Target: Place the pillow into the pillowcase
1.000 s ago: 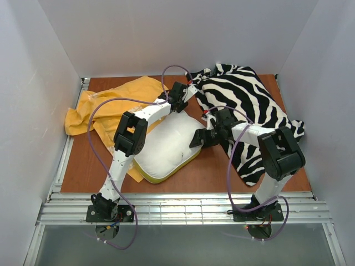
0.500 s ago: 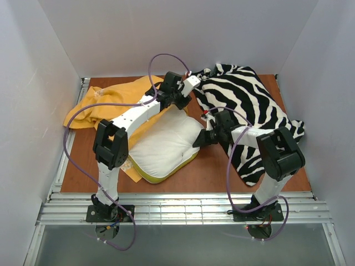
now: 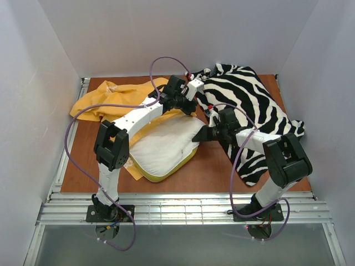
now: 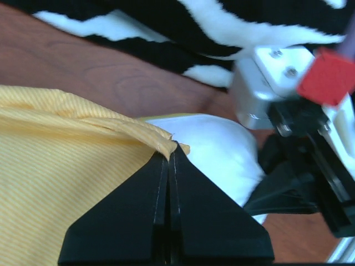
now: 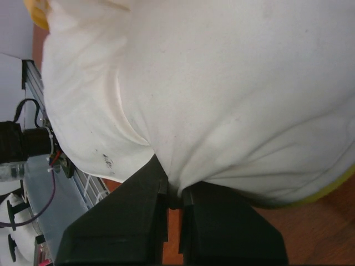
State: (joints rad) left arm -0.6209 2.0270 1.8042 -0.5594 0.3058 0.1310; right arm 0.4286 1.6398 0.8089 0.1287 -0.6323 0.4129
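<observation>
The white pillow [image 3: 166,147] lies at the table's middle, its yellow-green band along the near edge. The orange-yellow pillowcase [image 3: 119,95] is bunched at the back left, and part of it runs under the left arm to the pillow's far corner. There my left gripper [image 3: 187,109] is shut on the pillowcase's hem [image 4: 166,143], right over the pillow [image 4: 222,152]. My right gripper [image 3: 201,134] is shut on a pinch of fabric at the pillow's right corner [image 5: 183,166]. In the right wrist view the pillow fills almost everything above the right gripper [image 5: 173,194].
A black-and-white zebra-striped cloth [image 3: 249,105] covers the back right of the table and hangs over the right arm's side. White walls close in the table on three sides. A metal rail [image 3: 183,208] runs along the near edge.
The right gripper has shut on the pillow's right corner. The left arm has risen and swung right with the pillowcase hem, drawing the yellow fabric up over the pillow's far corner.
</observation>
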